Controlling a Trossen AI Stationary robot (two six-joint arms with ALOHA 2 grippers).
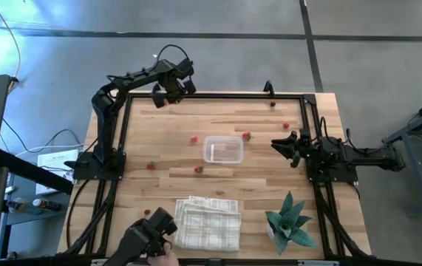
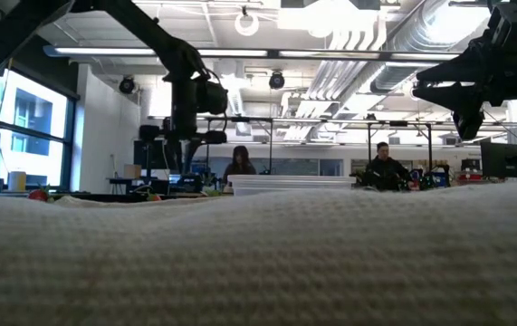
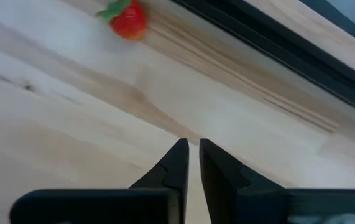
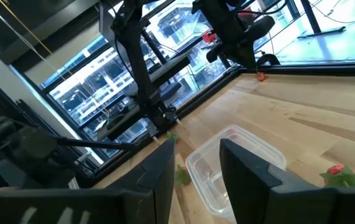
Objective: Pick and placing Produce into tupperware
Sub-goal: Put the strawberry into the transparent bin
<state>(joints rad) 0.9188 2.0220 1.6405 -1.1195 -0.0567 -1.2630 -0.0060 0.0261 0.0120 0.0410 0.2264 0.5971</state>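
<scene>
The clear tupperware (image 1: 223,149) stands on the table's middle, also seen in the right wrist view as the tupperware (image 4: 233,168). Small red produce pieces lie scattered on the wood around it, such as one (image 1: 194,138), another (image 1: 246,136) and a third (image 1: 199,169). My left gripper (image 1: 168,92) points down over the far left of the table. Its fingers (image 3: 193,149) stand only a slit apart with nothing between them. A red piece with a green top (image 3: 129,18) lies ahead of them by the black rail. My right gripper (image 4: 196,158) waits open at the right edge.
A black frame rail (image 1: 218,94) runs around the table. A folded white checked cloth (image 1: 208,222) lies at the near edge, with a green paper plant (image 1: 290,220) to its right. A dark device with a person's hand (image 1: 151,240) sits at the near left.
</scene>
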